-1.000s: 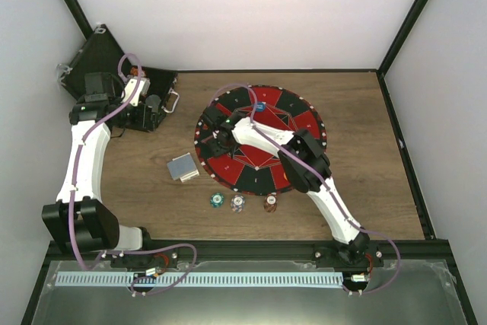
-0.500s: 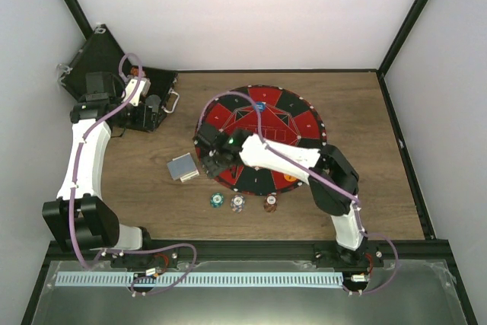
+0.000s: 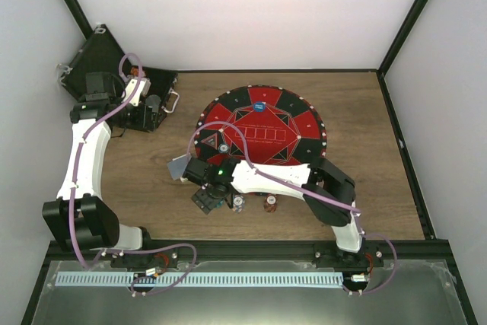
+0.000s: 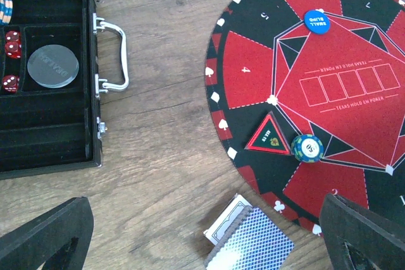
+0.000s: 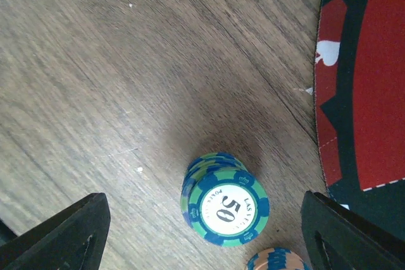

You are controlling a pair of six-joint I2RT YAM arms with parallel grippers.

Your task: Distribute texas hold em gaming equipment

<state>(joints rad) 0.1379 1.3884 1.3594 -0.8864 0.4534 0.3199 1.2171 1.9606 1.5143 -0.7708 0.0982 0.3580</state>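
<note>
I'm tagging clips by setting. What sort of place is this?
Likely a robot test booth, not a card room: plain white walls framed by black posts enclose a wood-grain tabletop, with a round red-and-black poker mat laid on it.

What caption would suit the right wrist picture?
Open right gripper hovers over a green-and-blue chip stack on the table, beside the mat.
</note>
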